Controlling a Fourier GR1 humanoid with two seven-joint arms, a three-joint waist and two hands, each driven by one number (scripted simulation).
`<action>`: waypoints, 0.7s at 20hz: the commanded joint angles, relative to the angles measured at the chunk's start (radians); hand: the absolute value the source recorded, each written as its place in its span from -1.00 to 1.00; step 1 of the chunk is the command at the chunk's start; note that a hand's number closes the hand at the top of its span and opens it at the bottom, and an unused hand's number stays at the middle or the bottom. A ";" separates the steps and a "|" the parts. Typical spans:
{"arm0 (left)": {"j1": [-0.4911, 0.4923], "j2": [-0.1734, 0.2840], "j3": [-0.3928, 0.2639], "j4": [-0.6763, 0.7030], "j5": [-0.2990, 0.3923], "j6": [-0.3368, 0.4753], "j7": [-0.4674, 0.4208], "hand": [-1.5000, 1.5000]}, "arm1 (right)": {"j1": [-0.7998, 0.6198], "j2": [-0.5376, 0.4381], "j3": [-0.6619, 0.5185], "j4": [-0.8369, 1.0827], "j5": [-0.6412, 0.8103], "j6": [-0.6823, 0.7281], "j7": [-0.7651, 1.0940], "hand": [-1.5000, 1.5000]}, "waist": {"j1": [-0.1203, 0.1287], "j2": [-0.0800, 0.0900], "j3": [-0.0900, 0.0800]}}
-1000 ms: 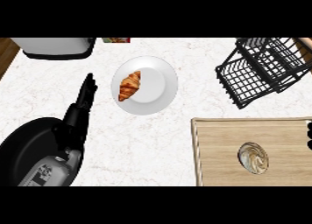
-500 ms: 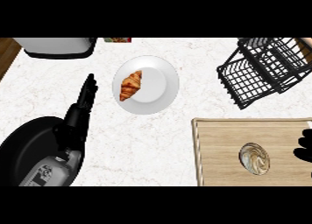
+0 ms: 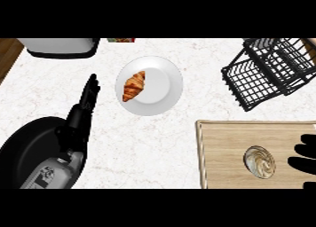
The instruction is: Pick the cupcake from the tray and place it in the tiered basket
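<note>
White marbled stone made up the desk, with dark wood showing at its far left corner. On its near right lay the wooden tray, pale and flat. Beyond that, toward the far right, the black wire tiered basket sat tipped at an angle. A black pan filled the near left, and the left hand lay over its rim with straight fingers pointing away, resting there. A white plate in the middle carried a croissant. The right hand showed at the tray's right edge, fingers spread and straight, holding nothing, just beside the cupcake. That cupcake stood roughly in the middle of the tray, its swirled top facing up. I judged it light and soft on top, easily smeared or crushed, so the sensible hold was round its lower sides, below the frosting.
</note>
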 commanded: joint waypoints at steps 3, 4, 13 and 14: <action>-0.022 0.016 0.031 -0.011 0.018 -0.020 0.021 0.00 | -0.031 0.060 0.003 -0.087 0.068 0.206 -0.111 -1.00 | 0.002 -0.001 0.002; 0.005 -0.049 -0.039 0.002 -0.024 0.018 -0.004 0.00 | -0.049 0.048 -0.002 -0.058 0.073 0.206 -0.118 -1.00 | 0.007 0.004 0.002; -0.020 -0.002 0.011 -0.017 -0.005 -0.011 0.042 0.00 | -0.036 0.099 -0.002 -0.061 0.228 0.186 -0.128 -1.00 | 0.019 0.008 0.003; -0.005 -0.013 -0.010 -0.025 -0.009 -0.019 0.027 0.00 | -0.056 0.089 0.003 -0.043 0.235 0.192 -0.143 -1.00 | 0.022 0.007 0.001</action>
